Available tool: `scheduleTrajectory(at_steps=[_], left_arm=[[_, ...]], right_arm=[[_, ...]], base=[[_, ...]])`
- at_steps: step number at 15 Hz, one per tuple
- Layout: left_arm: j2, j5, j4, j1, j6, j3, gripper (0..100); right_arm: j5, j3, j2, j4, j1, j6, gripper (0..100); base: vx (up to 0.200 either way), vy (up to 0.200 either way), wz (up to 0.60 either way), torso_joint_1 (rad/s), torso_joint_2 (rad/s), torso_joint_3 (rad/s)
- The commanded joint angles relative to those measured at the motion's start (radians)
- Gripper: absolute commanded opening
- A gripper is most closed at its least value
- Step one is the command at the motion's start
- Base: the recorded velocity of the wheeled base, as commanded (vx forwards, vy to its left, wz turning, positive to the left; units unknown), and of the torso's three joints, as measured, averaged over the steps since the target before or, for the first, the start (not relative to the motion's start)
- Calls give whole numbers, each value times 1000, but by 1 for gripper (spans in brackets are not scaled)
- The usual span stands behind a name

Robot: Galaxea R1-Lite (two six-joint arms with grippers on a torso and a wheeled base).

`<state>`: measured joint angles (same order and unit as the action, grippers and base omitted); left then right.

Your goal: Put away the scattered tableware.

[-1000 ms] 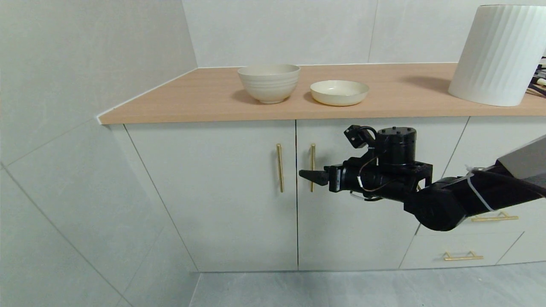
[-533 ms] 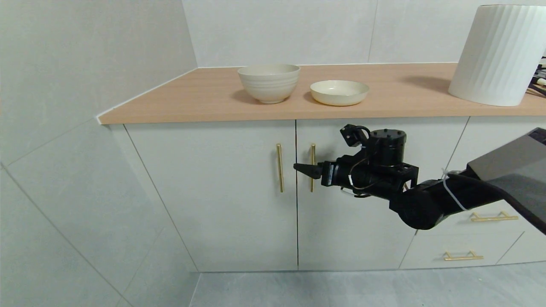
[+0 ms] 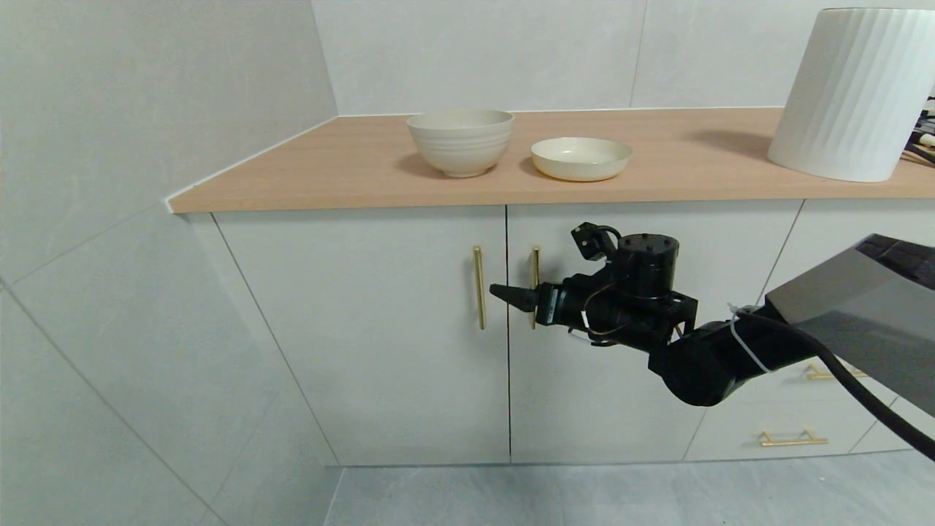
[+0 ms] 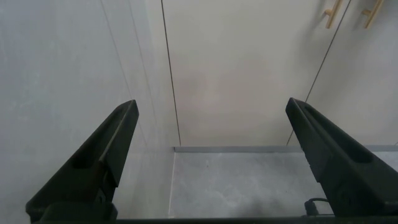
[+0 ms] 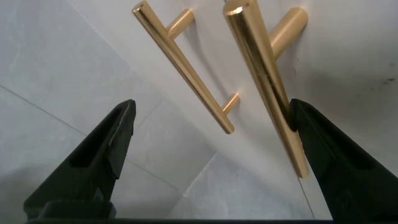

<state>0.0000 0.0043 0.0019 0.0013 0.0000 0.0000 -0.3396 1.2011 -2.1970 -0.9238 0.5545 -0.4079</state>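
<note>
The bowl (image 3: 460, 142) and plate (image 3: 581, 158) sit on the counter (image 3: 307, 172), top middle of the head view. They look hard, smooth and easy to break, so I would pinch each rim gently. My right claw (image 3: 511, 297) is wide open by a door handle (image 3: 535, 267), mid-frame.

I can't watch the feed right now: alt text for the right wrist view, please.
The open right pincer faces pale cabinet doors. The nearer brass handle runs beside one finger, the farther brass handle sits between the fingers; neither is gripped.
</note>
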Motion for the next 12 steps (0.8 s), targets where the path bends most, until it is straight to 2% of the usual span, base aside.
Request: scheduleTrajectory(at_steps=[1, 7, 12], left_arm=[[0, 0, 0, 0, 0, 0, 100], [0, 0, 0, 0, 0, 0, 100], [0, 0, 0, 0, 0, 0, 100]], right_arm=[[-6, -3, -1, -9, 9, -5, 100], [-18, -34, 37, -12, 10, -9, 100], [-147, -169, 166, -10, 10, -23, 100]], base=[[0, 0, 0, 0, 0, 0], [0, 0, 0, 0, 0, 0], [0, 0, 0, 0, 0, 0]])
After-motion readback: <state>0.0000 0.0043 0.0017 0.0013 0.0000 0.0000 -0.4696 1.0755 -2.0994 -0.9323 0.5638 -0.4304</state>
